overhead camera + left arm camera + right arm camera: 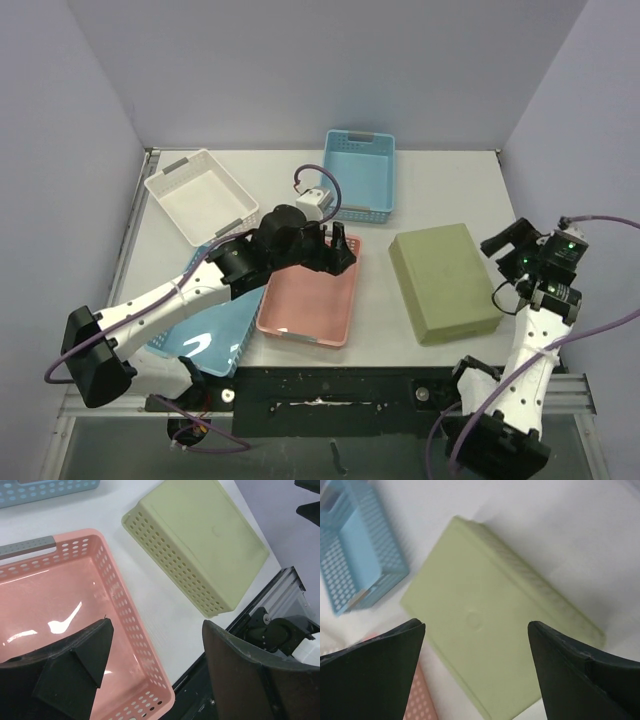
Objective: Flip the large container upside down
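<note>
Green container (pixel 445 283) lies bottom-up at the right of centre in the top view, its flat closed base facing the camera and its rim down on the table (pixel 440 180). The left wrist view shows it in the upper right of the frame, with rows of small holes along its side walls.

In the top view the right gripper (pixel 505 245) sits just off the container's upper right edge. Whether it touches that edge cannot be told from there. In the right wrist view the container fills the middle of the frame, seen between the two dark fingers (pixel 375 675), which frame it from the lower corners. The left gripper (pixel 340 245) is left of the container, over the upper right end of a pink basket (pixel 308 300), with a strip of bare table between basket and container.

The table is white and walled by plain lavender panels on three sides. A black rail (pixel 330 395) runs along the bottom edge of the top view. A blue basket (pixel 360 170) stands at the upper middle, a white basket (pixel 200 195) at the upper left, and a second blue basket (pixel 215 335) lies partly under the left arm at the lower left.

Both pairs of jaws stand wide apart. The right gripper (pixel 476 625) holds nothing. The left gripper (pixel 156 625) is likewise empty, one finger above the pink basket's floor and the other out past its rim.
</note>
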Tool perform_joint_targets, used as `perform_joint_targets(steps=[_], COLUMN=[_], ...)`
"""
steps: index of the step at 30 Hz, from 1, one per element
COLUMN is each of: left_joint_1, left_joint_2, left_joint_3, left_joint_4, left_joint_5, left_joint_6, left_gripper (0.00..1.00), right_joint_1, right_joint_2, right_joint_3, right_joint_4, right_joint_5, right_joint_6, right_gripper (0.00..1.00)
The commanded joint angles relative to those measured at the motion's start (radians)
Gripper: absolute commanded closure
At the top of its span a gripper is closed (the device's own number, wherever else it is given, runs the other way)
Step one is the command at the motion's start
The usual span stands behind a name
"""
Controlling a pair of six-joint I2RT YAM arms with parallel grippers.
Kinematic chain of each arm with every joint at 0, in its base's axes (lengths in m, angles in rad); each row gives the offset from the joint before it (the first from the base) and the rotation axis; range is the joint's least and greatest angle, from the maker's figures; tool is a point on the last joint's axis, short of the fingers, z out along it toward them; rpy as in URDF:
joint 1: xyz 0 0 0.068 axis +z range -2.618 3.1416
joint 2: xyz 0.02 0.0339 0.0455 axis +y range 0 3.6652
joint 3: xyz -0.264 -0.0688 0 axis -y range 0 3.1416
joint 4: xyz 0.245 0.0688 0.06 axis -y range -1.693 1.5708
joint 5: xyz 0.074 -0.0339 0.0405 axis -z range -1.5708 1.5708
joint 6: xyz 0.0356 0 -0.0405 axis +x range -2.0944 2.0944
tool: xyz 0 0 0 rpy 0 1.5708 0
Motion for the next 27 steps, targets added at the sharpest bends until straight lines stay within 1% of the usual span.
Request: perform_joint_targets(steps=[1, 5, 7, 9, 12, 15, 18, 22, 25, 27], left_joint_1=[0.025, 0.071, 0.095, 0.116, 0.137, 0.151, 0.154, 0.154, 0.155, 0.153], left_joint_2=[-0.053, -0.077, -0.091, -0.106, -0.131, -0.153, -0.169, -0.201, -0.195, -0.168], left_joint_3=[0.011, 0.011, 0.006, -0.004, -0.022, -0.037, -0.051, -0.084, -0.081, -0.058], left_joint_4=[-0.031, -0.081, -0.105, -0.118, -0.130, -0.136, -0.133, -0.119, -0.127, -0.155], left_joint_5=[-0.066, -0.092, -0.104, -0.117, -0.154, -0.185, -0.199, -0.214, -0.162, -0.151], left_joint_6=[0.015, 0.006, 0.000, -0.007, -0.029, -0.047, -0.067, -0.082, -0.047, -0.037], left_gripper=[0.28, 0.28, 0.28, 0.27, 0.27, 0.27, 0.27, 0.27, 0.27, 0.27], right_joint_1=[0.191, 0.438, 0.566, 0.708, 0.964, 1.139, 1.159, 1.138, 1.052, 0.946], right_joint_2=[-0.083, -0.111, -0.124, -0.118, -0.038, 0.122, 0.242, 0.316, 0.347, 0.347], right_joint_3=[0.015, 0.003, -0.032, -0.064, -0.060, -0.006, 0.004, -0.024, -0.033, -0.051], right_joint_4=[0.056, -0.004, 0.029, 0.075, 0.106, 0.121, 0.129, 0.147, 0.114, 0.122], right_joint_5=[-0.147, -0.085, -0.097, -0.055, 0.113, 0.251, 0.290, 0.320, 0.365, 0.350], right_joint_6=[-0.017, 0.044, 0.107, 0.171, 0.229, 0.247, 0.265, 0.247, 0.197, 0.152], right_gripper=[0.10, 0.08, 0.05, 0.02, 0.01, 0.02, 0.03, 0.02, 0.02, 0.02])
